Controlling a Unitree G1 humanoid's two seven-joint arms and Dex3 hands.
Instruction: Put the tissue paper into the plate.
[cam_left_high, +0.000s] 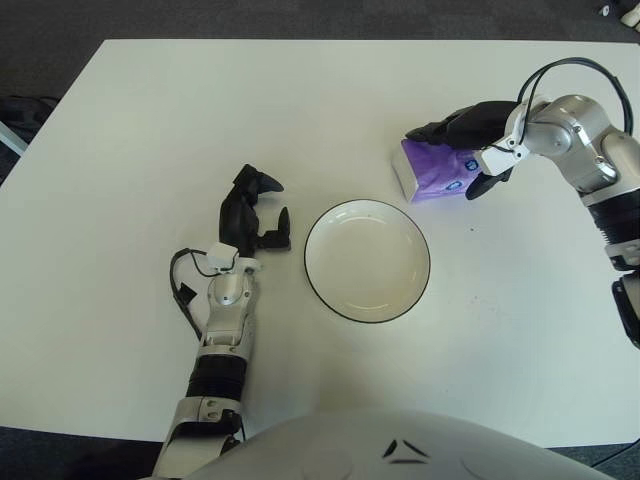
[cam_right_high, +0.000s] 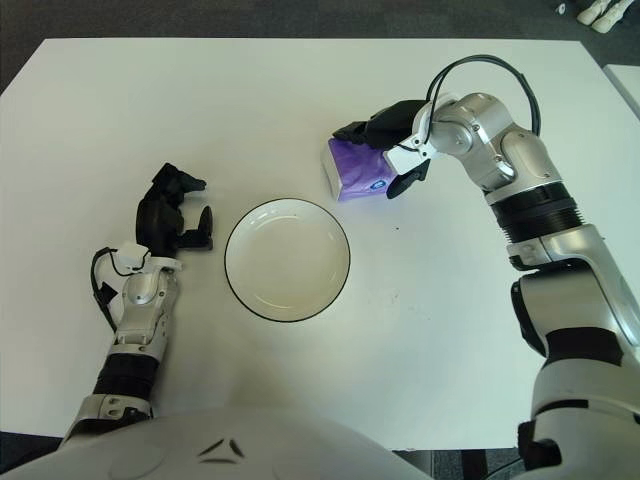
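Grasping stage, by the look of it: right hand (cam_right_high: 395, 140) open over the tissue paper (cam_right_high: 356, 170), a purple soft pack with a white end face, lying beyond the plate (cam_left_high: 367, 260) and off toward the robot's right.

Item 1, tissue paper. Position: on the table (cam_left_high: 150, 130), near the plate's far-right rim but apart from it, a strip of bare table between. The pack has not left the surface. Long axis: roughly across the table, tilted a little; the white end face points toward the plate's side, the other end runs under the hand.

Item 2, right hand. Dark fingers (cam_left_high: 450, 126) lie over the pack's top and far edge; another finger comes down on its near-right corner. Not yet pinching the pack between them.

Item 3, plate. White, dark-rimmed, round, nothing in it. Lies at the middle of the table, before the robot.

Item 4, left hand (cam_left_high: 256, 212). Idle, just beside the plate on its left, not touching it. Fingers loosely bent, holding nothing.

Step in hand: securing the pack; transfer not yet done.

Next move calls for, as judged: a closing of the hand on the pack, a lift clear of the table, a short carry toward the robot and leftward to above the plate's middle, then a release. The pack's length looks shorter than the plate's width, so it should sit inside the rim without turning.
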